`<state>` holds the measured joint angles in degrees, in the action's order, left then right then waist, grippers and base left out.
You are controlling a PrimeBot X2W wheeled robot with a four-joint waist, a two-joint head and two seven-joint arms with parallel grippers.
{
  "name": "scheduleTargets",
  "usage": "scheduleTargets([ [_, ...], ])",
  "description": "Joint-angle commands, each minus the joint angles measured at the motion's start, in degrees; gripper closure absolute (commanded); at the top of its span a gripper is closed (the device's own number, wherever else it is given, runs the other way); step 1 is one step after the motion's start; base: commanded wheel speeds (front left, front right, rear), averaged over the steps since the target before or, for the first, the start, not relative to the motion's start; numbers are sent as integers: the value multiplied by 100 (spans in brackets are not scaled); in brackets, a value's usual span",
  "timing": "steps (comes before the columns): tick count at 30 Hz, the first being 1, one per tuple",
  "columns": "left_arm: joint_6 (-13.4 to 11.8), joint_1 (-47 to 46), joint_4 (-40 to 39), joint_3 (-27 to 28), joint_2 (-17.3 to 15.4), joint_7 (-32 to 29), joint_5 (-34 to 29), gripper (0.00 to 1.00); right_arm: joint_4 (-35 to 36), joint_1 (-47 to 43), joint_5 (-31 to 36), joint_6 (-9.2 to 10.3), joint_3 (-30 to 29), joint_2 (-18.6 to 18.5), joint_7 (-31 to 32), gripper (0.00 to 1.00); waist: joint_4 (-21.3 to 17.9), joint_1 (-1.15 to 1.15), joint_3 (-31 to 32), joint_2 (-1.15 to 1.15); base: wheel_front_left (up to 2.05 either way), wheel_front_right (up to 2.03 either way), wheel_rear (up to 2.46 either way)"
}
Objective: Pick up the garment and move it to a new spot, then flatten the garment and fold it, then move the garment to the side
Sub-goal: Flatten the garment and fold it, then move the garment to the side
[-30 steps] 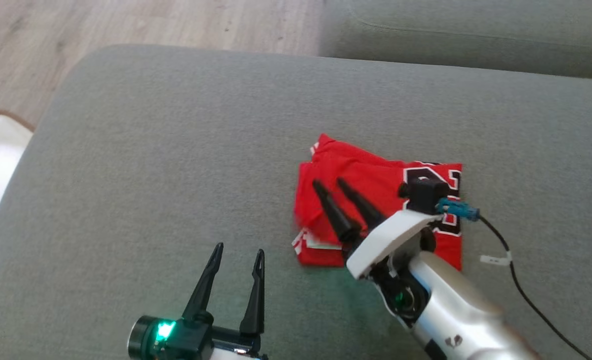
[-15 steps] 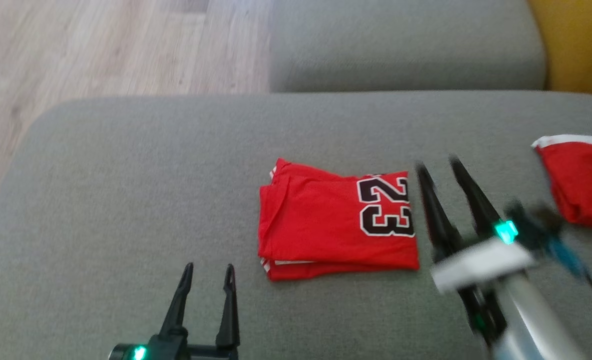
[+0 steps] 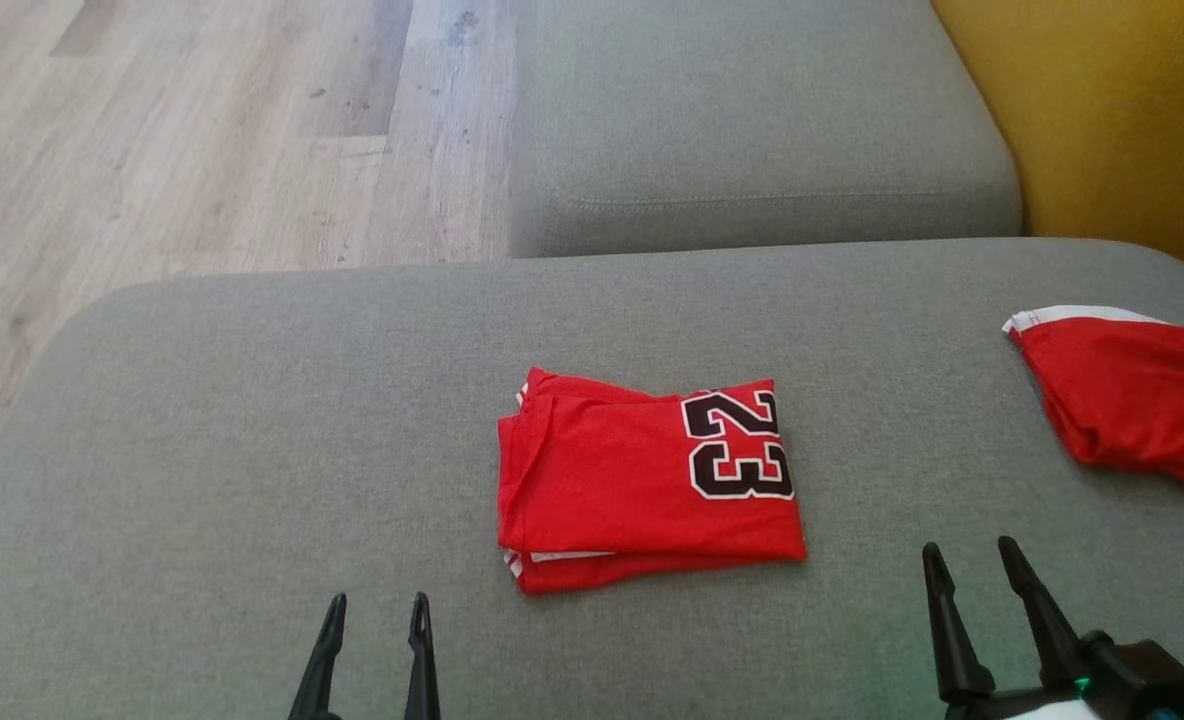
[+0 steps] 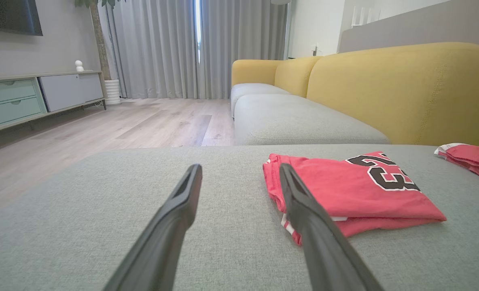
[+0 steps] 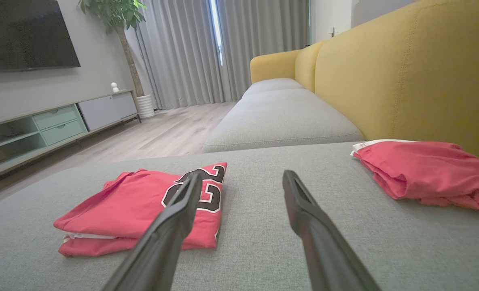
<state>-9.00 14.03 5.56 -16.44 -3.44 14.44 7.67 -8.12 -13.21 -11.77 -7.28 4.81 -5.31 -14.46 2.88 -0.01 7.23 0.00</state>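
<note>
Garment [image 3: 642, 490] dead centre on the grey cushion [image 3: 252, 420], folded into a tidy red rectangle, the black "23" on its right half. Looks like the folding is done, and the shift to the side is what's left.

Here's the geometry that matters. In the head view, its long axis runs 9 to 3 o'clock, with the short edges facing the two arms. Left end effector [image 3: 378, 602] sits low, fingers spread wide and nothing between them, with the garment off at about 2 o'clock. Right end effector [image 3: 968, 546] is also spread wide and empty, and sees the garment at roughly 10 o'clock. Neither touches the cloth; both hang clear of it, near its front corners.

Which is nearer? Close call, left by a shade I'd say, though the right has the thicker numbered edge facing it. Over at 3 o'clock, well apart, lies another red garment [image 3: 1132, 400], bunched near the yellow sofa back [image 3: 1112, 120], so a sideways carry that way wants care.
</note>
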Motion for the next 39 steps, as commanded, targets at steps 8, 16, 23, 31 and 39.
scheduleTargets([
  [8,108,-131,-155,313,48,56,-110,0,295,35,173,-21,43,105,-53,0,13,1,106,0,0,0,0],
  [16,162,-88,-111,345,52,56,-163,0,268,-32,216,-21,74,148,-53,0,12,1,147,0,0,0,0],
  [23,143,-73,-126,327,55,56,-183,0,204,-41,268,-21,170,103,-53,0,19,1,145,0,0,0,0],
  [31,154,-65,-116,320,56,56,-236,0,130,-68,311,-21,251,69,-53,0,13,1,189,0,0,0,0],
  [39,150,-95,-132,299,56,56,-266,0,121,0,300,-21,285,71,-53,0,10,1,99,0,0,0,0],
])
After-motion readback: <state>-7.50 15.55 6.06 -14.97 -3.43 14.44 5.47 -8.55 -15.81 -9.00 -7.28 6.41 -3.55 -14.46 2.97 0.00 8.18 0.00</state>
